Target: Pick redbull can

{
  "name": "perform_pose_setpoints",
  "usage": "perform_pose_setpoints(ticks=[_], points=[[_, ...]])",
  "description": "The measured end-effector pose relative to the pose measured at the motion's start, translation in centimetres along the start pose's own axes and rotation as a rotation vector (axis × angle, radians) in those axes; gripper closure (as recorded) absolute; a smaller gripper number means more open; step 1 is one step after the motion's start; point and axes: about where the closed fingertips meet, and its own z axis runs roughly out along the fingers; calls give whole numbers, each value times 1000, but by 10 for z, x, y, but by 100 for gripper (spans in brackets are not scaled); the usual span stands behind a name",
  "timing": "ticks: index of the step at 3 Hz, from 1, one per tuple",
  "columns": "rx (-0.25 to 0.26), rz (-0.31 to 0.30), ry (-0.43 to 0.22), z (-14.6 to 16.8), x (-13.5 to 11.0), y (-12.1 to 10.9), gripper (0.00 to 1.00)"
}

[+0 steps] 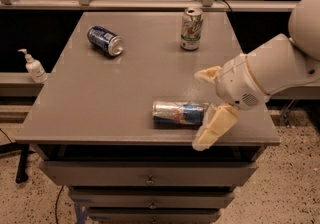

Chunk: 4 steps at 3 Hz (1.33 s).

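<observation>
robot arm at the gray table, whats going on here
The robot's gripper is at the right end of the redbull can, which lies on its side near the front edge of the table. Its fingers are open, one either side of that end, not yet closed on it. Farther back a blue can lies on its side and a green and white can stands upright.

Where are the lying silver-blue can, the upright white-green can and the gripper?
The slim silver-blue redbull can (177, 113), camera view: mid-side.
The white-green can (191, 29), camera view: label.
The gripper (199, 109), camera view: between open fingertips, at the redbull can's right end.
</observation>
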Motion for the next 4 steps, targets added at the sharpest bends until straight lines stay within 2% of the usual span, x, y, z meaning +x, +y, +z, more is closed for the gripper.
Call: perform_pose_setpoints(ticks=[1,2,4], points=[[-18,-21,-30,23,-7,2,0],[-22,-39,-51,40,-15,0,18],[-14,-49,-59,48,-23,-7,64]])
